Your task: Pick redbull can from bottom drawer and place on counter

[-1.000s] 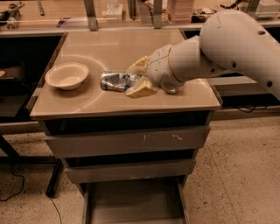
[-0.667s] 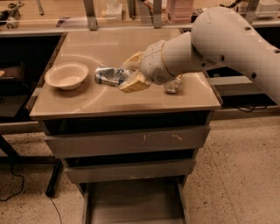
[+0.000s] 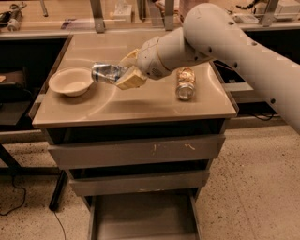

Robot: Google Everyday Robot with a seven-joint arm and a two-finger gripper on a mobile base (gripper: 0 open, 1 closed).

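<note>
The redbull can (image 3: 106, 73) is a slim silver-and-blue can held on its side above the counter (image 3: 140, 105), its free end reaching toward the bowl. My gripper (image 3: 125, 72) is shut on the can's right end, with tan fingers (image 3: 131, 80) above and below it. The white arm reaches in from the upper right. The bottom drawer (image 3: 143, 218) is pulled open below the cabinet, and its flat grey floor shows nothing in it.
A beige bowl (image 3: 71, 80) sits at the counter's left, just beside the can's free end. A golden-brown and silver can lies at the counter's right. Two upper grey drawers (image 3: 136, 150) are closed. A cluttered bench (image 3: 117, 11) stands behind.
My gripper has carried the can to the left across the counter, from near the other can toward the bowl. The other can, earlier hidden behind the arm, now shows.
</note>
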